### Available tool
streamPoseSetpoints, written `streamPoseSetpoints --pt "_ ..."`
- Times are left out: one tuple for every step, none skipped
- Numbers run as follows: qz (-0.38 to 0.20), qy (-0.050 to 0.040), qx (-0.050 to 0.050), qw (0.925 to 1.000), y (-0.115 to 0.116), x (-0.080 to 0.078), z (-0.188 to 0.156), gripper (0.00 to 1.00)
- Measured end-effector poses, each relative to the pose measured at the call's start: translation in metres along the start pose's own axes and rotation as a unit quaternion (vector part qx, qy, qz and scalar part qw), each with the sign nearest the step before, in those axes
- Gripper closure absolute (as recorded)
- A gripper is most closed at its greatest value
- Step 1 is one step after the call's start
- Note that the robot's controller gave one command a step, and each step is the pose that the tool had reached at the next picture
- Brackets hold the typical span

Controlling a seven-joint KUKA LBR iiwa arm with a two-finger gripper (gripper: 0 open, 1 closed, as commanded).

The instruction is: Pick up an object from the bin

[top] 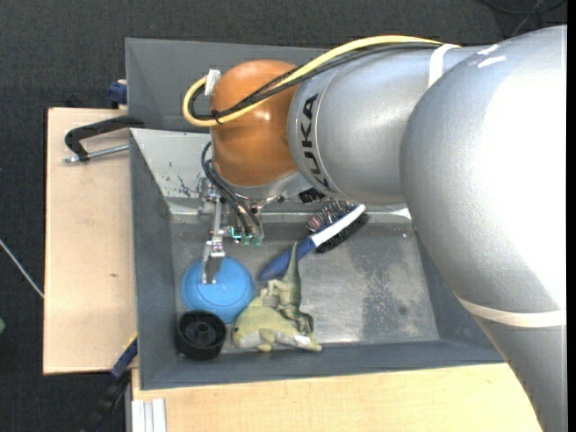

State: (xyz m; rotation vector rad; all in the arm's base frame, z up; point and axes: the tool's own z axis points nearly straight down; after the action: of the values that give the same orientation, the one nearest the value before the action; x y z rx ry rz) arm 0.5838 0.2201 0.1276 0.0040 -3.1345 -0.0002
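Grey bin: jaws stood apart over the blue ball near its left wall, one tip apparently touching the ball's top.

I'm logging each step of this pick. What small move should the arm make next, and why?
Probably a short, straight descent. The gripper hangs over the top of the blue round thing at the lower left of the bin, and the black ring and the toy dinosaur lie right beside it, so sideways drift could knock them.
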Motion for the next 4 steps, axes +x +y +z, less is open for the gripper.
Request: streamPoseSetpoints --pt "-0.108 -0.0152 -0.004 0.994 -0.022 0.046 0.03 0.0" --pt "-0.109 -0.0191 -0.005 0.9939 -0.021 0.045 0.029 1.0" --pt "-0.181 -0.0109 -0.001 0.9834 -0.023 0.037 -0.091 1.0" --pt "-0.181 -0.006 0.0 0.9835 -0.024 0.039 -0.086 0.0"
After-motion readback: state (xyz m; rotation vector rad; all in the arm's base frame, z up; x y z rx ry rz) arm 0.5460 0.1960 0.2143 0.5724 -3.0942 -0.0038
